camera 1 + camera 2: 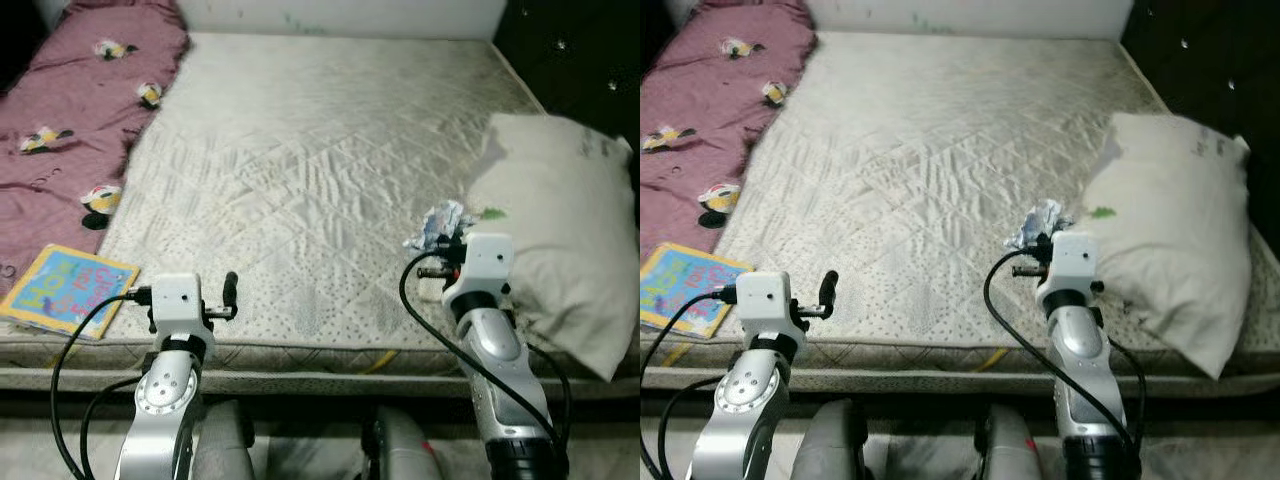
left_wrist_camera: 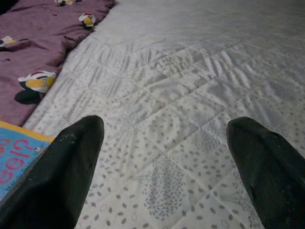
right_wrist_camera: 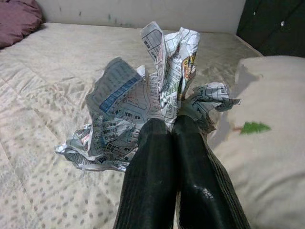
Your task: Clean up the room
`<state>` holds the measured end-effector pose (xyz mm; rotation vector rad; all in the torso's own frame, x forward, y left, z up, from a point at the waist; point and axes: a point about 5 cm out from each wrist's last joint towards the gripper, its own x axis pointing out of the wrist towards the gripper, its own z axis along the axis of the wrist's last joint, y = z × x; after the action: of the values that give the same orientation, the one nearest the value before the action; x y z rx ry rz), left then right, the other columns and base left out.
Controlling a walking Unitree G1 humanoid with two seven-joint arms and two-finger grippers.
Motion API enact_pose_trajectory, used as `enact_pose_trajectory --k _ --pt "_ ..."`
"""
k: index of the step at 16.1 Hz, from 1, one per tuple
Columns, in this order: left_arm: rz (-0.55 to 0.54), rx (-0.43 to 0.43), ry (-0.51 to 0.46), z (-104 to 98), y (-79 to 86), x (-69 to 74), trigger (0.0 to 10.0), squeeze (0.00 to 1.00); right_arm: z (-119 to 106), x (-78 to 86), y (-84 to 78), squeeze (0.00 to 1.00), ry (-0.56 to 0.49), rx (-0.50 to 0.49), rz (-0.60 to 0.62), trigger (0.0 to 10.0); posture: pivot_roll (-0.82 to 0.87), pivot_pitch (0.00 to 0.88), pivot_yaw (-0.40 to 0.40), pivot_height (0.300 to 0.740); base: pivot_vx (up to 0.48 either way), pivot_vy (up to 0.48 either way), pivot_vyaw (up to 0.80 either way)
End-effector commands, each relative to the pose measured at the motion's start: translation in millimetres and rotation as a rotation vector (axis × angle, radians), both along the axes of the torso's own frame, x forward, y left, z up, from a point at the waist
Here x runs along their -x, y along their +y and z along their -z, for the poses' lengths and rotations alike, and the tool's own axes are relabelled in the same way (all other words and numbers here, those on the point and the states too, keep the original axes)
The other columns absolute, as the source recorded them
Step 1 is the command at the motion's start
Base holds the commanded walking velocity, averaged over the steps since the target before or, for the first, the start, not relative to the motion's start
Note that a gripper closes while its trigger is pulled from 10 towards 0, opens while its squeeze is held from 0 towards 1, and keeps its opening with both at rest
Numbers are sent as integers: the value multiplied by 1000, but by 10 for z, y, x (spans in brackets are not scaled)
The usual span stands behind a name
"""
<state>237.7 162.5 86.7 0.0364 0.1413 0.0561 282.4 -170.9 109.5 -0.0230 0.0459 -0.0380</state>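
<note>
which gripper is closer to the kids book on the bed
Left. The left gripper hovers open over the mattress edge, just to the right of the children's book. The right gripper is far across the bed by the pillow, pinching crumpled newspaper.

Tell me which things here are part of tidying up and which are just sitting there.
Part of the job:
- crumpled newspaper, pinched in the right gripper over the mattress
- colourful children's book at the mattress's near left corner
- left gripper, fingers open, near the book

Just lying about:
- white pillow on the right
- maroon blanket on the left
</note>
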Motion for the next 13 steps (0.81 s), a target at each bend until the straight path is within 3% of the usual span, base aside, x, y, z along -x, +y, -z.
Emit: enact_pose_trajectory --k 1,6,13 --pt "-20 -24 -16 -50 65 -43 10000 0 17 -26 -51 0 18 2 26 10000 -1 0 -52 695 0 0 0" --pt "-44 -38 -32 -106 168 -85 10000 0 -68 -68 -19 0 1 14 29 10000 -8 0 -56 740 0 0 0" --pt "10 12 34 49 0 -6 10000 0 49 -9 -70 0 38 11 63 10000 -28 0 -26 740 0 0 0"
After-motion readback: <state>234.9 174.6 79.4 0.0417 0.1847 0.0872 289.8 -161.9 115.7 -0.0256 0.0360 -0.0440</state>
